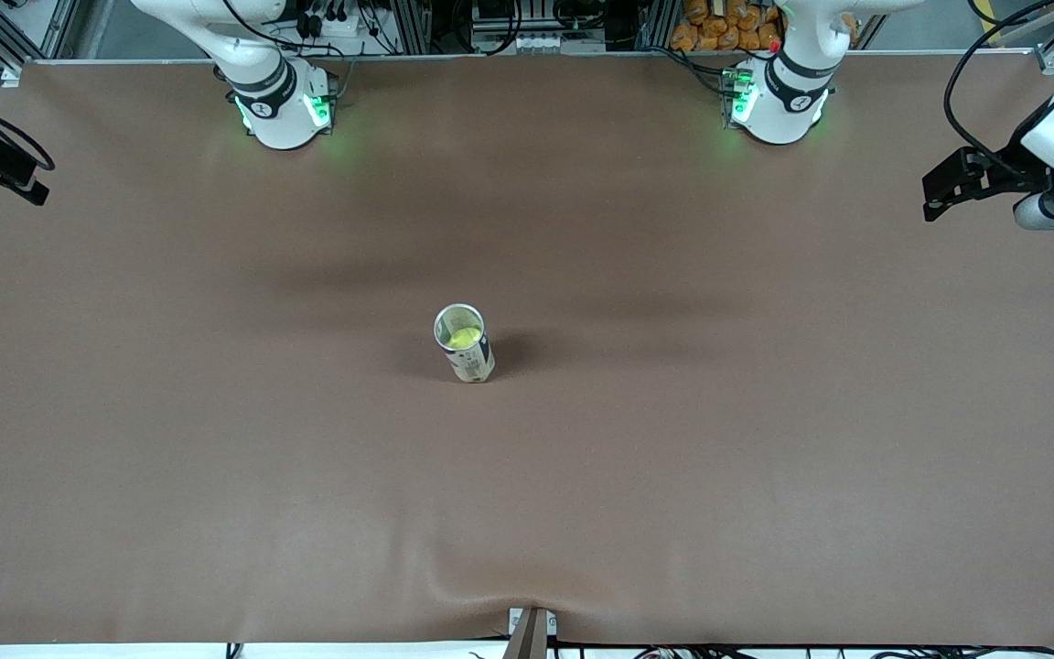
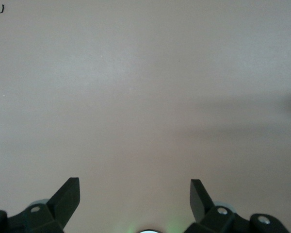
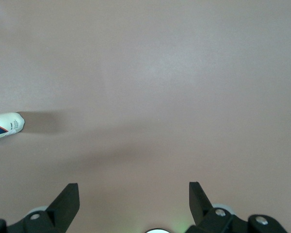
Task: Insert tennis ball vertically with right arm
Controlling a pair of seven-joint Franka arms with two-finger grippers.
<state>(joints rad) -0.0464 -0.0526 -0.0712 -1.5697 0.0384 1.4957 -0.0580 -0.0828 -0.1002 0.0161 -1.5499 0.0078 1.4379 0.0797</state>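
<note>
Standing upright mid-table: the can (image 1: 465, 344), open end up, with the tennis ball (image 1: 463, 338) already inside it, yellow-green visible through the mouth. Right gripper (image 3: 134, 194) is up over bare brown table (image 1: 765, 476) at the right arm's end, fingers spread wide, nothing between them; its wrist view catches only the can's base at the frame edge. Left gripper (image 2: 135, 195) hangs over bare table at the left arm's end, also fully spread and empty. Both are well apart from the can.
</note>
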